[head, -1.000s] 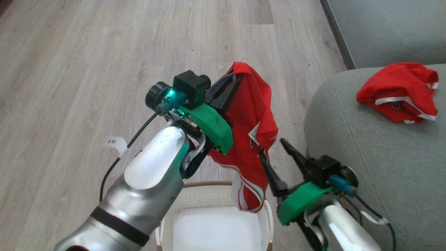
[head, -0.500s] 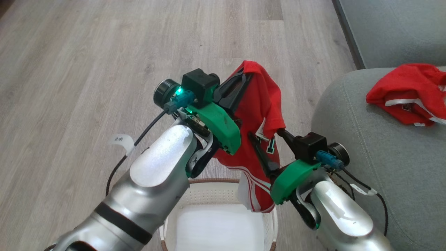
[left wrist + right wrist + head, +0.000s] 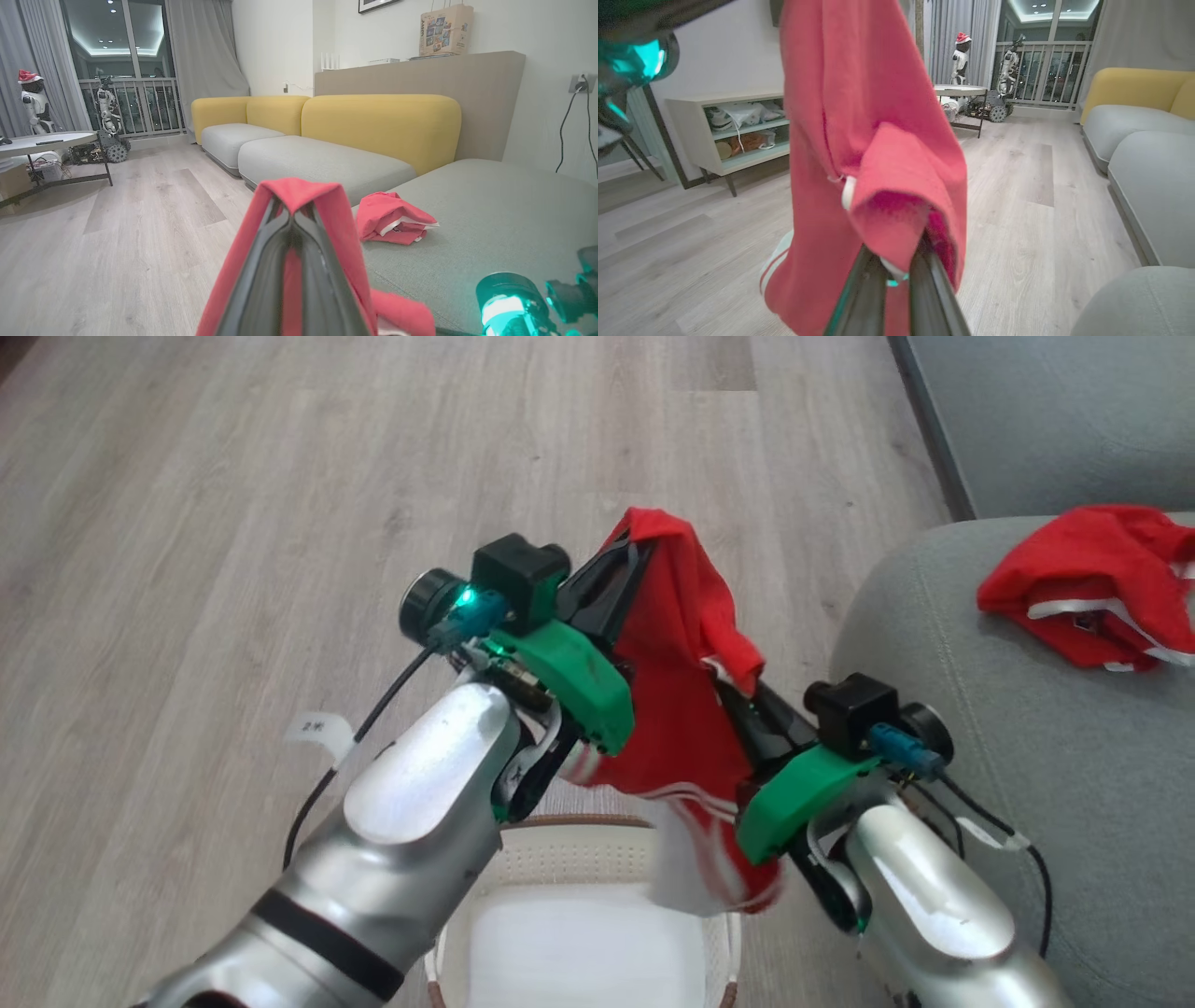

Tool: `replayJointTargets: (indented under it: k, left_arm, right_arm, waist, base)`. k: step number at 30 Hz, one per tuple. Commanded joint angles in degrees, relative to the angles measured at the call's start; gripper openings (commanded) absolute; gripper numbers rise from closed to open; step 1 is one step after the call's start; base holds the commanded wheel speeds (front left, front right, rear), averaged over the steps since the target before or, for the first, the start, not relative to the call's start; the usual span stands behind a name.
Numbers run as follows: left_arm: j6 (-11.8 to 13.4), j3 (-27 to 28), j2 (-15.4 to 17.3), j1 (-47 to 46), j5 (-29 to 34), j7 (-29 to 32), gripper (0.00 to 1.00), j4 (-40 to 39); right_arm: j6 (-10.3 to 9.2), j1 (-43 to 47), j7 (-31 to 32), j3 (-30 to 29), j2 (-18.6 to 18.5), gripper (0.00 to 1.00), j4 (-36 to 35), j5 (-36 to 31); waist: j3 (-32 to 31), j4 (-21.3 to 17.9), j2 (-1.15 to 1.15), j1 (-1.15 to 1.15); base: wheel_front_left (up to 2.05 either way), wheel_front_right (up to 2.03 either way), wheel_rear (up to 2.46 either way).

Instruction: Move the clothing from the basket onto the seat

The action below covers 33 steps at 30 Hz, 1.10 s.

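Observation:
A red garment [image 3: 677, 709] with white stripes hangs in the air above the white basket [image 3: 579, 859], which holds no other clothing. My left gripper [image 3: 635, 537] is shut on the garment's top fold, seen draped over its fingers [image 3: 292, 224]. My right gripper [image 3: 733, 695] is shut on a fold at the garment's right side [image 3: 896, 205]. Another red garment [image 3: 1088, 583] lies crumpled on the grey seat [image 3: 1027, 756], also seen past my left fingers [image 3: 392, 224].
Pale wooden floor [image 3: 280, 523] spreads to the left and ahead. A yellow-backed sofa [image 3: 373, 121] runs along the wall beyond the seat. A low shelf unit [image 3: 733, 130] and a round table [image 3: 959, 91] stand farther off.
My right gripper moved up and left into the hanging garment and shut on a fold of it. The left gripper kept its grip, and the garment's lower hem swung.

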Motion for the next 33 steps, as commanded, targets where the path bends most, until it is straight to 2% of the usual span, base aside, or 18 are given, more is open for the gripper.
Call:
replayJointTargets:
  k: [1, 2, 3, 4, 5, 6, 17, 25, 33]
  left_arm:
    - [0.49, 2.33, 1.02, -1.95, -0.38, -0.62, 0.00, -1.32]
    - [0.64, 2.59, 1.13, -1.50, -0.55, -0.81, 0.00, -1.17]
    - [0.90, 2.92, 1.25, -1.03, -0.64, -1.04, 0.15, -1.08]
    - [1.15, 3.25, 1.38, -0.52, -0.70, -1.25, 0.38, -1.01]
    - [1.35, 3.53, 1.53, 0.00, -0.69, -1.44, 0.75, -0.93]
    - [1.49, 3.83, 1.65, 0.56, -0.74, -1.59, 1.00, -0.85]
    - [1.59, 5.66, 1.74, 6.15, 0.06, -2.15, 1.00, -0.99]
    - [0.94, 7.12, 1.33, 10.21, 3.08, -2.17, 1.00, -3.22]
    - [0.39, 8.68, 0.95, 12.21, 6.26, -2.18, 1.00, -4.69]
  right_arm:
    - [0.41, -2.38, -0.37, 0.23, 0.39, 0.00, -2.32, -0.38]
    - [0.41, -2.47, -0.37, -0.14, 0.39, 0.00, -2.57, -0.74]
    - [0.41, -2.60, -0.37, -0.54, 0.39, 0.00, -2.84, -1.07]
    - [0.41, -2.78, -0.37, -1.06, 0.39, 0.00, -3.09, -1.37]
    - [0.41, -3.03, -0.37, -1.69, 0.39, 0.00, -3.31, -1.76]
    - [0.41, -3.32, -0.37, -2.35, 0.39, 0.00, -3.44, -2.34]
    - [0.41, -6.13, -0.37, -11.01, -0.40, 0.00, -2.97, -8.04]
    - [0.41, -6.74, -0.37, -15.95, -2.36, 0.00, -4.22, -9.64]
    - [0.41, -7.22, 0.20, -18.12, -3.55, 0.00, -5.84, -10.00]
  waist:
    - [-0.03, -0.33, 0.00, 0.00]
    - [-0.05, -0.63, 0.00, 0.00]
    - [-0.05, -0.98, 0.00, 0.00]
    - [-0.04, -1.34, 0.00, 0.00]
    - [0.00, -1.72, 0.00, 0.00]
    - [0.05, -2.13, 0.00, 0.00]
    - [1.23, -8.65, 0.00, 0.00]
    - [2.87, -15.52, 0.00, 0.00]
    - [4.90, -22.48, 0.00, 0.00]
  base:
    - [0.00, 0.00, 0.00]
    - [0.00, 0.00, 0.00]
    - [0.00, 0.00, 0.00]
    - [0.00, 0.00, 0.00]
    - [0.00, 0.00, 0.00]
    - [0.00, 0.00, 0.00]
    - [0.00, 0.00, 0.00]
    - [0.00, 0.00, 0.00]
    - [0.00, 0.00, 0.00]
